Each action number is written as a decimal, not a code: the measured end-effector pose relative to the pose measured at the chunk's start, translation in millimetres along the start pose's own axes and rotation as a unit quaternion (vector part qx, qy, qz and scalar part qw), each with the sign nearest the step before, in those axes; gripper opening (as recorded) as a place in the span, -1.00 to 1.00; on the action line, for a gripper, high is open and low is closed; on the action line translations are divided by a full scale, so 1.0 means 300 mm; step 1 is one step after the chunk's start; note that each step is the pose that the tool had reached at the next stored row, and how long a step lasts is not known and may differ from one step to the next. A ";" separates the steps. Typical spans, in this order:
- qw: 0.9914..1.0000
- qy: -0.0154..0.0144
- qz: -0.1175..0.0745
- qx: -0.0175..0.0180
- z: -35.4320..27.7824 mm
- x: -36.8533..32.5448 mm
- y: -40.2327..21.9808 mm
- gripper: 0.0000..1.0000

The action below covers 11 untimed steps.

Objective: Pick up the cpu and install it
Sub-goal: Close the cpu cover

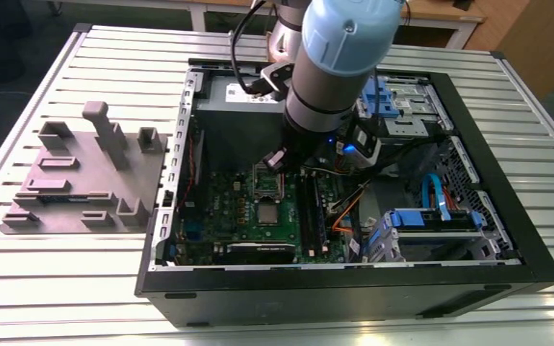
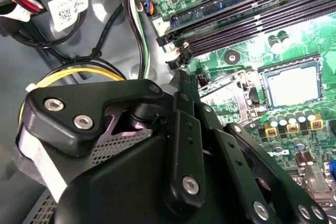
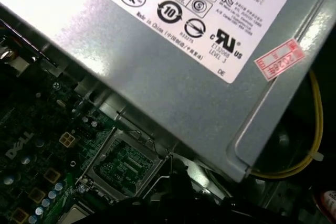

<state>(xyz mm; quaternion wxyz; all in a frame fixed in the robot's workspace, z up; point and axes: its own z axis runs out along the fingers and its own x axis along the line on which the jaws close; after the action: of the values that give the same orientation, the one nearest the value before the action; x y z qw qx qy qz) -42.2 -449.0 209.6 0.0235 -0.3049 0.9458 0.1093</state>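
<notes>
**Hand low inside the case, above the board**

We see a slatted metal worktop (image 1: 46, 288) carrying an open computer case (image 1: 354, 288); the arm (image 1: 340, 65) reaches down into it, and our hand (image 1: 279, 160) hangs just over the green motherboard (image 1: 248, 216), close beside the grey power-supply box (image 3: 157, 61), whose labelled side looms above the board in the first wrist view; well away from the hand, outside the case on the exterior view's left, stands a grey fixture block (image 1: 75, 180) with upright pegs; in the second wrist view the black linkage of the hand (image 2: 181, 74) fills the foreground, but whether it is wide, narrow or carrying anything we cannot tell; just beyond its tip lies an open metal socket frame (image 2: 223, 90), and a little farther on, past that frame, the cpu (image 2: 293, 85) sits flat and pale in its socket, apart from the hand; long dark memory slots (image 2: 241, 9) run along the board beyond it.
</notes>
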 end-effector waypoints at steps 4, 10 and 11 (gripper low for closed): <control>1.000 -0.012 -0.002 -0.002 0.002 0.001 0.000 -0.80; 1.000 -0.014 -0.002 -0.004 0.015 0.004 -0.002 -0.80; 1.000 -0.016 -0.002 -0.007 0.016 0.004 -0.001 -0.80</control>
<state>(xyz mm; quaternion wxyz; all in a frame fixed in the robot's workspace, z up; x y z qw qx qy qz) -43.0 -449.0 204.7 0.0365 -0.3056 0.9438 0.1206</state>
